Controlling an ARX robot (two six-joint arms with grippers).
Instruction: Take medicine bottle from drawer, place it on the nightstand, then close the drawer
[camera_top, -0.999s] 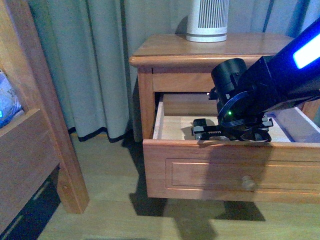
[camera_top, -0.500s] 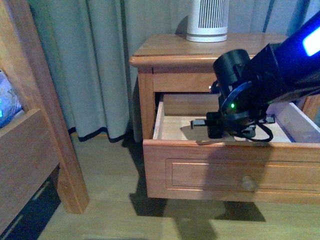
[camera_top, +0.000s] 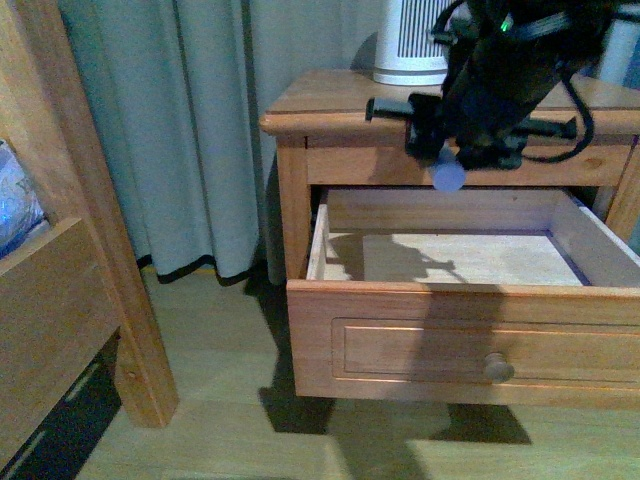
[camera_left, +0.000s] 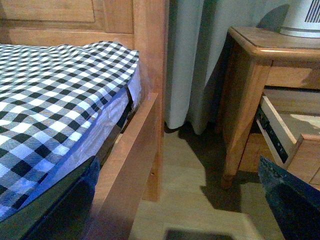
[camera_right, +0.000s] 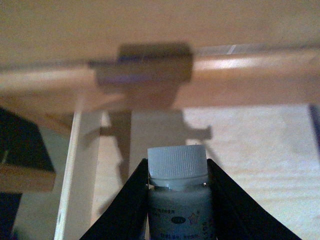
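Observation:
My right gripper (camera_top: 450, 165) hangs above the open drawer (camera_top: 460, 340), level with the front edge of the nightstand (camera_top: 330, 95), and is shut on the medicine bottle (camera_top: 449, 176). In the right wrist view the black fingers (camera_right: 125, 205) clamp the white bottle (camera_right: 178, 200) just under its ribbed cap, with the drawer's pale floor (camera_right: 255, 150) below. The drawer is pulled far out and its round knob (camera_top: 497, 367) shows. My left gripper (camera_left: 182, 210) is open over the floor between the bed and the nightstand (camera_left: 250, 85), holding nothing.
A white ribbed device (camera_top: 410, 45) stands at the back of the nightstand top. A wooden bed frame (camera_top: 60, 300) with a checked cover (camera_left: 55, 95) fills the left side. Grey curtains (camera_top: 200, 130) hang behind. The drawer's side rail (camera_left: 272, 127) juts toward the left gripper.
My right gripper has risen out of the drawer with the bottle to the level of the nightstand's top edge. The drawer's floor, covered by the arm before, now shows.

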